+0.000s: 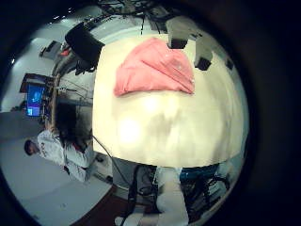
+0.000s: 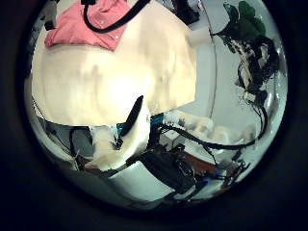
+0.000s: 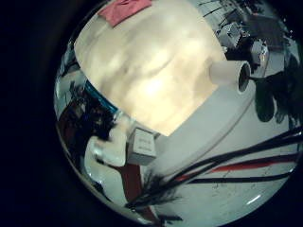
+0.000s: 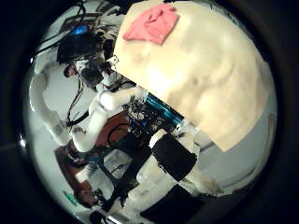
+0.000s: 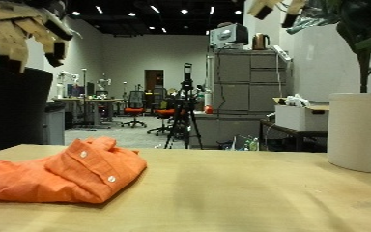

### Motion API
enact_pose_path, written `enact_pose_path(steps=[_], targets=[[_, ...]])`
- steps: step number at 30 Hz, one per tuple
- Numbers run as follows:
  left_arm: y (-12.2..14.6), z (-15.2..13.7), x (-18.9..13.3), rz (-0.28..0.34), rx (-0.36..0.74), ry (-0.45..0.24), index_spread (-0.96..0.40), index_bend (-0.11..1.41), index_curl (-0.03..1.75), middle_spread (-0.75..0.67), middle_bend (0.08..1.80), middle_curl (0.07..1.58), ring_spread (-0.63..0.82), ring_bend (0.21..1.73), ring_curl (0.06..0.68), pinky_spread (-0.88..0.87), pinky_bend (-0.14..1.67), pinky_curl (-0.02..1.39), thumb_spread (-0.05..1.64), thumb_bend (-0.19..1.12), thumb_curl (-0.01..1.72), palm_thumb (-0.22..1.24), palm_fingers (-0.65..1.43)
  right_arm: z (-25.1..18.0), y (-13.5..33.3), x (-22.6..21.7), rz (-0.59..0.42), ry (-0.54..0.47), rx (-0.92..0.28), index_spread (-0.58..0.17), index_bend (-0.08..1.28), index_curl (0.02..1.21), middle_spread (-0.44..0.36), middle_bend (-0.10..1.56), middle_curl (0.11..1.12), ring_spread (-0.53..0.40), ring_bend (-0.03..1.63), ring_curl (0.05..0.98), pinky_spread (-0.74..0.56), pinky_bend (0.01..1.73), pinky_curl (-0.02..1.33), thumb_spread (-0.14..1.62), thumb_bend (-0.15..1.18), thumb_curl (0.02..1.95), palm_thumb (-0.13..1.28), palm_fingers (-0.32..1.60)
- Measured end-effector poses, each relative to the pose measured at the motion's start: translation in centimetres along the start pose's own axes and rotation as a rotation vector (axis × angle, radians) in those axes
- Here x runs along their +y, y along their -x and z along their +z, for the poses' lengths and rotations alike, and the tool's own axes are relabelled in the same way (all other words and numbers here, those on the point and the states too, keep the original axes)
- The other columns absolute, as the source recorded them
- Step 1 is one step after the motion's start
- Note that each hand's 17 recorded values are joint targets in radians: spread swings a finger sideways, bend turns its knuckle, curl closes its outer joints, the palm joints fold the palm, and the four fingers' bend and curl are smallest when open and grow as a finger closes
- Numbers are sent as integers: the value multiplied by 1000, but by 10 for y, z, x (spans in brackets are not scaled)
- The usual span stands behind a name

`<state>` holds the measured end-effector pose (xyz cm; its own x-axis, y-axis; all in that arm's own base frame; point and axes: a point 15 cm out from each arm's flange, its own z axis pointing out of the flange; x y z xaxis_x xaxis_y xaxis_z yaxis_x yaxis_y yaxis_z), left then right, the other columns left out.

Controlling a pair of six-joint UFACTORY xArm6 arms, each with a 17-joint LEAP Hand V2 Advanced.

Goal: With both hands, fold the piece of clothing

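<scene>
An orange buttoned shirt (image 5: 64,174) lies folded in a flat bundle on the pale wooden table (image 5: 250,198), below my left hand. My left hand (image 5: 25,29) hangs high above it, fingers relaxed and spread, holding nothing. Only part of my right hand (image 5: 289,12) shows at the top edge, high over the bare half of the table, with nothing in it. The left palm views look down on the shirt (image 1: 155,68) (image 2: 87,27) near one table edge, with fingertips (image 1: 183,40) beside it. From the right palm views the shirt (image 3: 125,9) (image 4: 152,23) looks small and far.
A large white plant pot (image 5: 360,130) stands by the table's far edge under the right hand. A black chair back (image 5: 12,106) rises behind the table on the left hand's side.
</scene>
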<state>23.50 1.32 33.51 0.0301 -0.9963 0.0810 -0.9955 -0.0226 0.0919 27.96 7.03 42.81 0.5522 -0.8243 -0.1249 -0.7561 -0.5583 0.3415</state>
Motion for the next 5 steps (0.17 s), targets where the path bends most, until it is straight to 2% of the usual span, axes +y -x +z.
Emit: enact_pose_path(steps=[5], targets=[[1,-1,20,-10,1,10,-23,174,545,-26,419,482,152,671,271,195,444,304,1129,-27,264,288,208,-1,-15,30,66,-32,24,-323,180,317,98,181,294,226,247,229,390,268,293,1362,-13,396,434,139]])
